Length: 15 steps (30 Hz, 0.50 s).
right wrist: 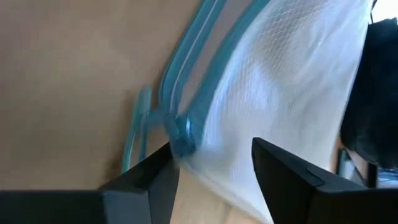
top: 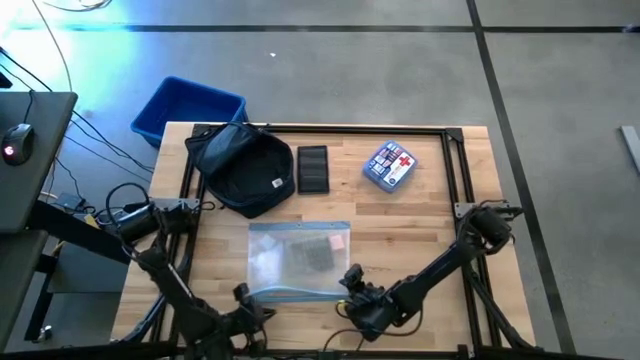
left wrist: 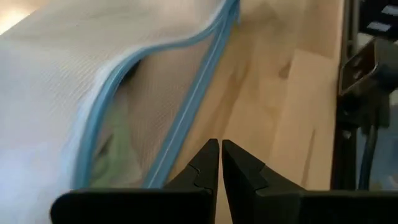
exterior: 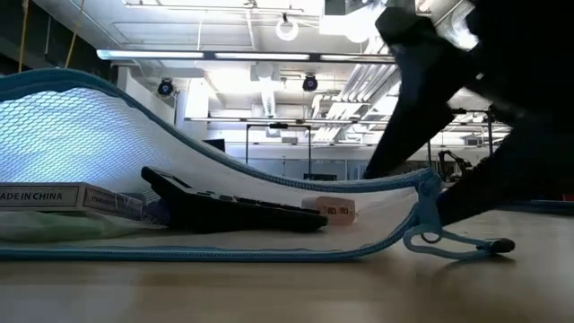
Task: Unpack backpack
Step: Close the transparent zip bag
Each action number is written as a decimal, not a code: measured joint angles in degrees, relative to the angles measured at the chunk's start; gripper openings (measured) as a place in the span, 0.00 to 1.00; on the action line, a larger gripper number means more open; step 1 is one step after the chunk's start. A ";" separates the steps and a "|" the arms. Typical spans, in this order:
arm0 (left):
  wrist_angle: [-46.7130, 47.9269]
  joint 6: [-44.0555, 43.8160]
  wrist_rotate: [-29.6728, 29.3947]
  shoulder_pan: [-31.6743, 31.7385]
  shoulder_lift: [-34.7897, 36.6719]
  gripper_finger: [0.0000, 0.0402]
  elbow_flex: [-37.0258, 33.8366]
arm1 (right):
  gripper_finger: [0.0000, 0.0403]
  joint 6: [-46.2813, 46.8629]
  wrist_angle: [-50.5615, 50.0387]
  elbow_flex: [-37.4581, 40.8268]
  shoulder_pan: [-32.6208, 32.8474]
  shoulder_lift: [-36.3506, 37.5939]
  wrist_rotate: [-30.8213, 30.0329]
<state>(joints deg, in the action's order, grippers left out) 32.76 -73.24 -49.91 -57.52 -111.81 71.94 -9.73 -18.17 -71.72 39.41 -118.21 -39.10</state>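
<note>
Backpack (top: 243, 168) at far left of bench (top: 440, 250), flap open, looks mostly emptied. Already out: mesh pouch (top: 298, 260) front centre, dark flat case (top: 313, 169) just beside backpack, first-aid pouch (top: 389, 165) further right. Right gripper (right wrist: 211, 163) at pouch's zipper corner, jaws parted, straddling mesh edge, not clamped. Left gripper (left wrist: 220, 163) beside pouch's other corner, jaws clenched on nothing. Blue bin (top: 187, 108) off bench. Remaining contents: can't tell.
</note>
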 joint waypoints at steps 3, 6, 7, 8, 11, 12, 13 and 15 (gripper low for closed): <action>-5.30 3.55 0.03 1.89 -0.11 0.00 -0.94 | 0.34 2.28 2.79 -0.29 -1.44 0.08 2.49; -10.50 7.53 -0.01 3.94 -0.11 0.00 -2.41 | 0.16 4.98 2.61 -1.79 -2.62 0.35 3.18; -11.27 8.76 -0.09 4.64 -0.11 0.00 -2.77 | 0.09 5.23 2.48 -2.69 -3.10 0.54 3.17; -11.41 9.69 -0.22 5.34 -0.13 0.00 -2.84 | 0.05 5.15 2.45 -3.91 -3.55 0.71 3.38; -11.81 10.71 -0.39 7.38 -0.13 0.00 -2.80 | 0.03 4.80 0.53 -9.16 -4.31 0.79 5.09; -12.14 10.97 -0.38 8.00 -0.16 0.00 -2.80 | 0.03 5.01 -0.66 -10.92 -4.40 0.79 5.26; -12.94 11.60 -0.42 8.52 -0.20 0.00 -2.82 | 0.03 5.52 -1.87 -12.65 -4.55 0.79 5.21; -15.63 13.38 -0.50 9.32 -0.27 0.01 -2.80 | 0.01 6.83 -5.39 -15.90 -4.56 0.79 4.08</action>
<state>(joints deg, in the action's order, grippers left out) 17.13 -59.85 -50.41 -48.20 -112.08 69.14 -2.89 -23.56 -87.63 34.85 -117.43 -35.03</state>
